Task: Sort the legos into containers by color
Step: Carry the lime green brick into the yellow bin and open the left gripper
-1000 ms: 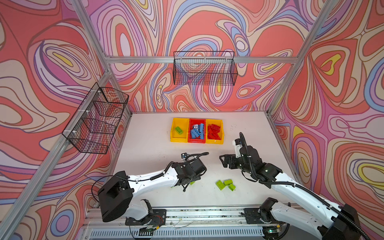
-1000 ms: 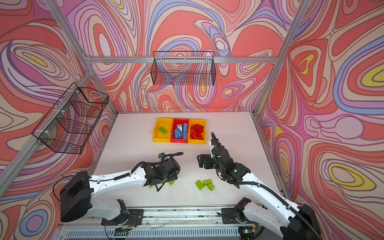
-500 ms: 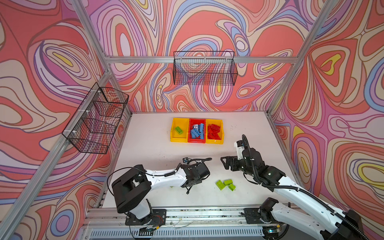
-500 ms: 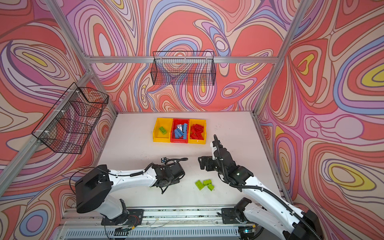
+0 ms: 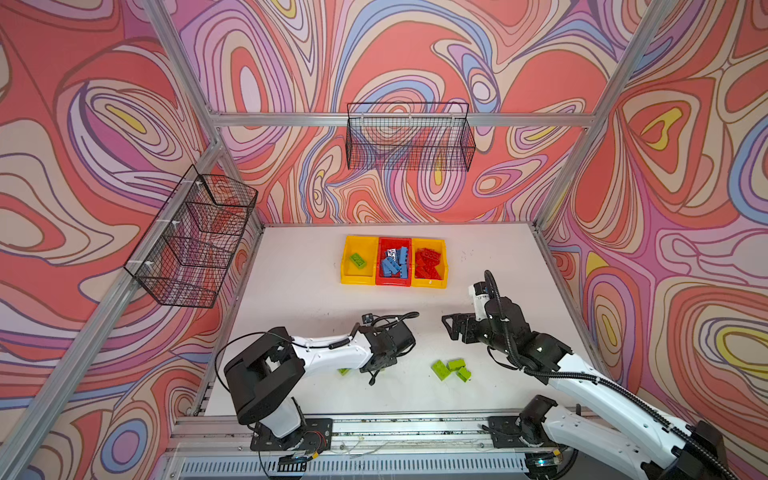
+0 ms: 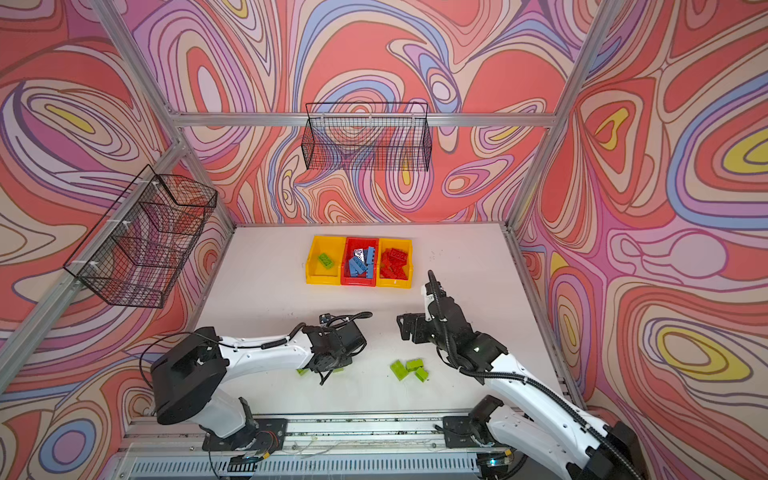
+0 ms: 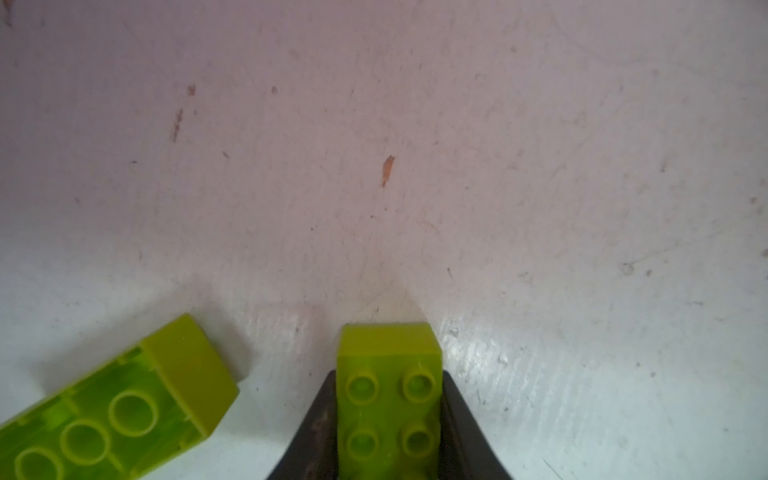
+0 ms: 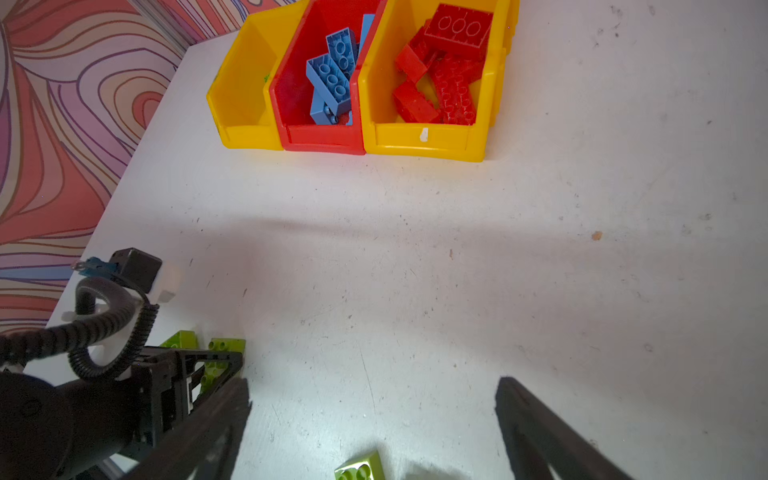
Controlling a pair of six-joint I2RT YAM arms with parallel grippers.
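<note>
setting: cell with swirl-patterned walls and a white, scuffed table (image 5: 299,291). two wire baskets, one on the left wall (image 5: 195,237) and one on the back wall (image 5: 409,137), with nothing visible in them.

front row, left to right:
- upturned green brick (image 7: 124,407), loose on the table just beside the left gripper.
- left gripper (image 7: 388,374), clenched on a studs-up green brick (image 7: 390,353), one finger flush against each long side. the brick appears not yet lifted.
- three loose green bricks (image 5: 451,369), bunched and touching, near the middle.
- right gripper (image 8: 374,384), jaws spread wide and holding nothing, hovering behind that bunch.

step in hand: grasp just made. the next move likely calls for a straight lift clear of the upturned neighbour, then a carry to the far-left bin.

containers, back row, left to right, side by side and touching:
- left yellow bin (image 5: 347,279): a single green brick (image 5: 358,260).
- red bin (image 5: 392,283): blue bricks (image 5: 392,265).
- right yellow bin (image 5: 430,284): red bricks (image 5: 428,262).
</note>
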